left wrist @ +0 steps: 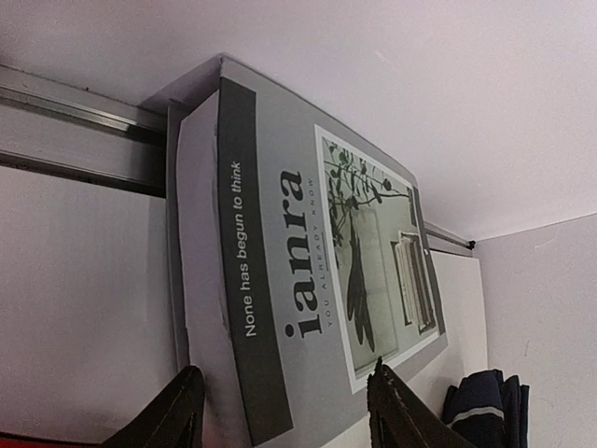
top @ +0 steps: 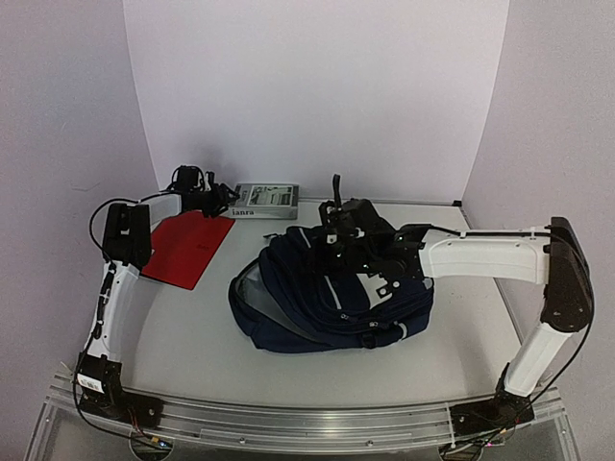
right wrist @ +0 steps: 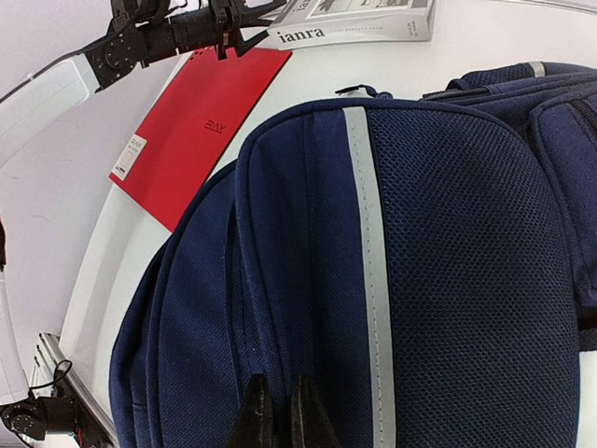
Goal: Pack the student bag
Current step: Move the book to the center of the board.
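Two hands over white table [top: 192, 336], white walls [top: 317, 86]: left hand [left wrist: 284, 373] spread astride book [left wrist: 308, 271], right hand [right wrist: 278, 383] clenched at student bag [right wrist: 448, 261]

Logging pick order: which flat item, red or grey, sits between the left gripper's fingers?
The grey ianra book at the back wall; the red folder lies outside the left gripper.

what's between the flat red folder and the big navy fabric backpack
Nothing: only bare white tabletop separates the flat red folder from the navy fabric backpack, shown clearest in the top external view.
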Robot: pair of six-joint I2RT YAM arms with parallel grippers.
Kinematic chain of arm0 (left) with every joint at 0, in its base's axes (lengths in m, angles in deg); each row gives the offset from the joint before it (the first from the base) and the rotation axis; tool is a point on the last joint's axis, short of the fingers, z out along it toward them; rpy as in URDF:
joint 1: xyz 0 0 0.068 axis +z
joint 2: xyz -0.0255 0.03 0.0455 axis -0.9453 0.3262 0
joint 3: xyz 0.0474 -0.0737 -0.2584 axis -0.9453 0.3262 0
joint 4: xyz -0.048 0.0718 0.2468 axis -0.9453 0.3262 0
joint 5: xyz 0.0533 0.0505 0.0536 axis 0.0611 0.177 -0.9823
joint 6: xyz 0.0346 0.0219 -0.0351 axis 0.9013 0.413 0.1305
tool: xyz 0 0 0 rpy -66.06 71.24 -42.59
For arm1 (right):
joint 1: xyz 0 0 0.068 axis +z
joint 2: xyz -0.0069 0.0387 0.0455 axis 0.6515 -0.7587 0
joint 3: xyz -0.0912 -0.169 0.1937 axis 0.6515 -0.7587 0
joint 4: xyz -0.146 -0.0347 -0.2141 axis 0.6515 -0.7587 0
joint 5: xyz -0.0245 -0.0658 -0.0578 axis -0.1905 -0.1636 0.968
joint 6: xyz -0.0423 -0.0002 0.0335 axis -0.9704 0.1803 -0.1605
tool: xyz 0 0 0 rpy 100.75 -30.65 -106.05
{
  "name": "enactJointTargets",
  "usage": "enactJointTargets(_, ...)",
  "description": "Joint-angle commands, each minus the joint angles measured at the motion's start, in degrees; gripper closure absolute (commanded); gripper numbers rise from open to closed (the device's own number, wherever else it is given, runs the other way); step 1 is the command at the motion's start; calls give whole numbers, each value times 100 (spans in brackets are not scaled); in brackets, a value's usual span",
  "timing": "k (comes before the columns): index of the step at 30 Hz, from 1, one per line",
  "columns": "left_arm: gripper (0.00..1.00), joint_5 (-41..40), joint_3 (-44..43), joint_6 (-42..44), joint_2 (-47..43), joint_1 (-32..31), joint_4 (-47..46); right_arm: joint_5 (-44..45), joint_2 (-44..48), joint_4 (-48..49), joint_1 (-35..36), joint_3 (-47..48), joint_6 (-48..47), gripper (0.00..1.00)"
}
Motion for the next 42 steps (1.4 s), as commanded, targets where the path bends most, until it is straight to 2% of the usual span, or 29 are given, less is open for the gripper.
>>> enactJointTargets(1, 45, -129, -361, -193, 210, -18, 191, 164, 62, 0, -73, -147, 116, 100)
enactJointTargets(7, 67, -319, -374, -393, 231, -38, 278, 190, 163, 103, -74, -269, 184, 100)
enactJointTargets(11, 89, -250, -381, -488, 251, -30, 234, 278, 270, 136, -75, -353, 206, 100)
enactJointTargets(14, 99, -127, -272, -535, 143, -32, 71, 336, 340, 140, -73, -412, 221, 100)
enactJointTargets(22, 100, 127, 106, -591, -440, -36, -214, 495, 506, 138, -73, -529, 272, 100)
enactJointTargets(36, 100, 406, 3449, -1097, -3136, -31, -1700, 1430, 891, -247, -82, -909, 321, 100)
enactJointTargets(42, 100, -31, 5330, -1151, -4521, -25, -1908, 1558, 992, -446, -84, -1018, 317, 100)
